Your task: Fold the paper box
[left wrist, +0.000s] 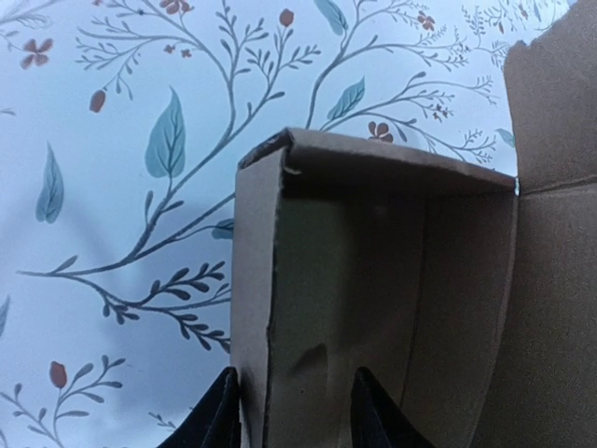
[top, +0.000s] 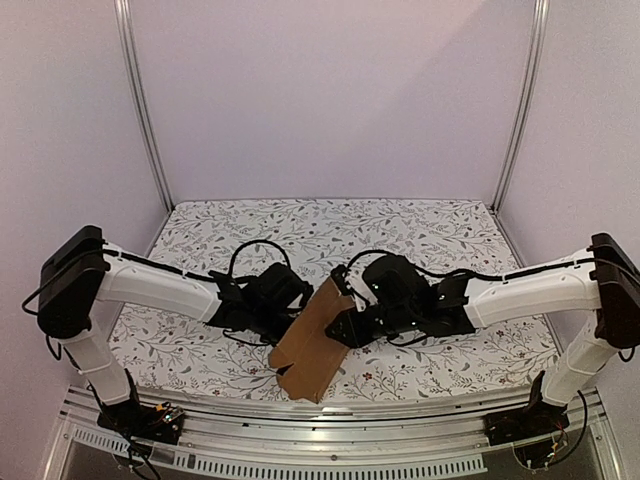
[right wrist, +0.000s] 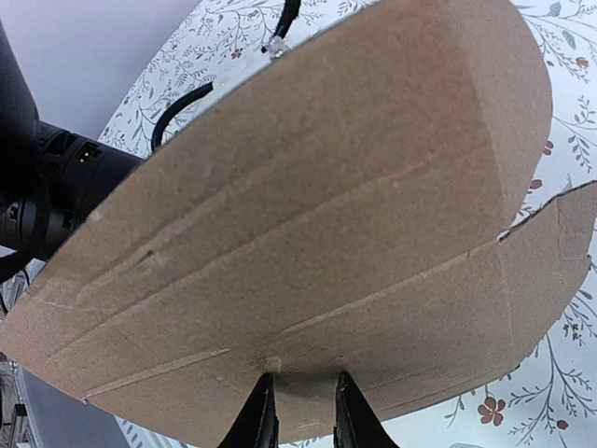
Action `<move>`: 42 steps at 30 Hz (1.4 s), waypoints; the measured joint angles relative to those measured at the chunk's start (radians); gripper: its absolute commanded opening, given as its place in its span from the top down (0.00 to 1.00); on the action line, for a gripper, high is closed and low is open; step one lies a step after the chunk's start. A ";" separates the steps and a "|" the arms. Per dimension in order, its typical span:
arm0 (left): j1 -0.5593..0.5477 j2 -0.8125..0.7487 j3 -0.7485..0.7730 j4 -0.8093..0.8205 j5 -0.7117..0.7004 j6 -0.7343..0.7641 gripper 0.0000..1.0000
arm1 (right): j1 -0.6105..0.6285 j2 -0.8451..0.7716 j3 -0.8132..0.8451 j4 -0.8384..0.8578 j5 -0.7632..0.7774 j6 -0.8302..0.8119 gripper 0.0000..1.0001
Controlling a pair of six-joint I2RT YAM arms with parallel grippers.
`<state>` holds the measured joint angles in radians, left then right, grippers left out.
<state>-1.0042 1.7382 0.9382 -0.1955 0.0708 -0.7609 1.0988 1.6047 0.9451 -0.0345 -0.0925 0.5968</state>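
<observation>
- The left end effector (left wrist: 294, 420) is open around an upright side wall of the paper box (top: 312, 345), one finger inside and one outside, probably to steady that fold.
- The box sits at lower centre of the top view, over the floral worktop (top: 430, 230), with its long axis running lower left to upper right.
- The right end effector (right wrist: 300, 415) presses on a wide panel's face, seemingly to swing it over.

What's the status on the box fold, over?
Left end effector open around a raised wall. Right end effector pushing on a panel's face. Paper box partly folded. Nothing in the way.
</observation>
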 measured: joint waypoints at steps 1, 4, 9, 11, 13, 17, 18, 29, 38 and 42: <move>0.000 -0.007 -0.007 0.002 -0.005 0.000 0.58 | 0.001 0.009 0.004 0.000 -0.001 0.000 0.80; 0.000 -0.034 -0.027 0.010 -0.014 0.002 0.56 | 0.003 0.037 0.014 -0.002 -0.001 0.000 0.81; -0.001 -0.090 -0.074 0.053 -0.031 0.005 0.55 | 0.003 0.073 0.034 -0.017 -0.003 0.000 0.84; -0.001 -0.107 -0.095 0.073 -0.032 0.006 0.55 | 0.003 0.087 0.046 -0.018 -0.008 0.000 0.85; -0.001 -0.121 -0.114 0.089 -0.035 0.007 0.55 | 0.003 0.094 0.051 -0.017 -0.012 0.000 0.85; -0.001 -0.163 -0.145 0.101 -0.056 0.012 0.56 | 0.005 0.101 0.052 -0.020 -0.014 0.000 0.86; -0.001 -0.180 -0.150 0.101 -0.064 0.014 0.57 | 0.005 0.101 0.052 -0.022 -0.014 0.000 0.86; -0.004 -0.376 -0.215 0.110 -0.139 0.035 0.82 | 0.008 0.101 0.064 -0.051 -0.014 -0.008 0.87; -0.006 -0.438 -0.276 0.027 -0.232 0.011 1.00 | 0.017 0.101 0.081 -0.071 -0.013 -0.021 0.89; -0.006 -0.459 -0.296 0.000 -0.262 -0.009 1.00 | 0.022 0.101 0.100 -0.074 -0.012 -0.026 0.90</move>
<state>-1.0100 1.2789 0.6418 -0.1959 -0.1913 -0.7696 1.1210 1.7058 1.0447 -0.1081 -0.1047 0.5705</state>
